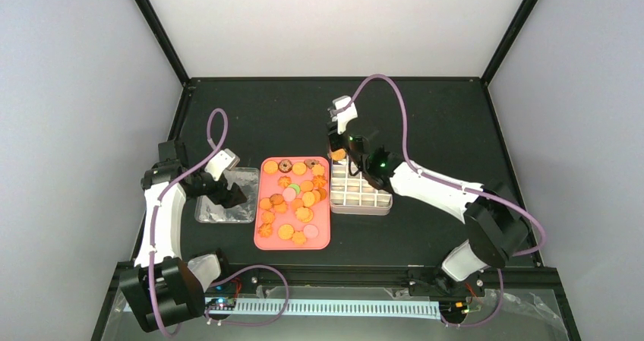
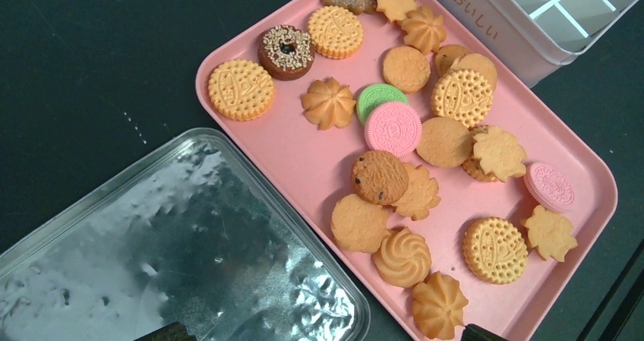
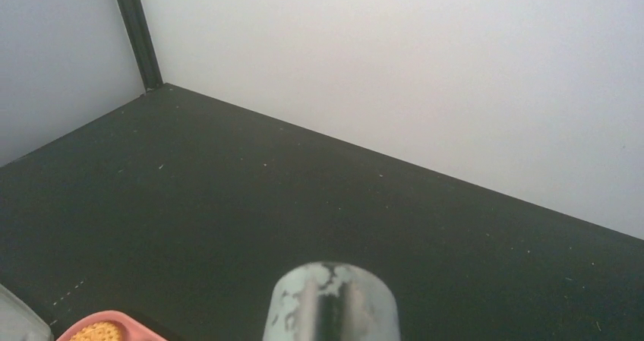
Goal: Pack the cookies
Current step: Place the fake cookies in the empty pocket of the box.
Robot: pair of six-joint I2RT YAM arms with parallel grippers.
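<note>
The cookies (image 1: 292, 200) lie loose on a pink tray (image 1: 258, 204); in the left wrist view these cookies (image 2: 395, 128) are mostly golden rounds and swirls, with pink ones, a green one and a brown ring. My left gripper (image 1: 232, 197) hangs open over a silver lid, its gap (image 2: 323, 333) empty, only its dark fingertips (image 2: 482, 332) showing. My right gripper (image 1: 338, 147) hovers at the far left corner of the white gridded tin (image 1: 363, 198), with one orange cookie (image 1: 338, 155) at its tip. Whether the right gripper grips that cookie is hidden. The right wrist view shows only a blurred grey tip (image 3: 332, 303).
The silver lid (image 2: 190, 242) lies left of the pink tray (image 2: 288, 151), almost touching it. The tin (image 2: 531, 22) stands against the tray's right side. Black frame posts rise at the table's back corners (image 3: 137, 29). Bare black table stretches behind the tin.
</note>
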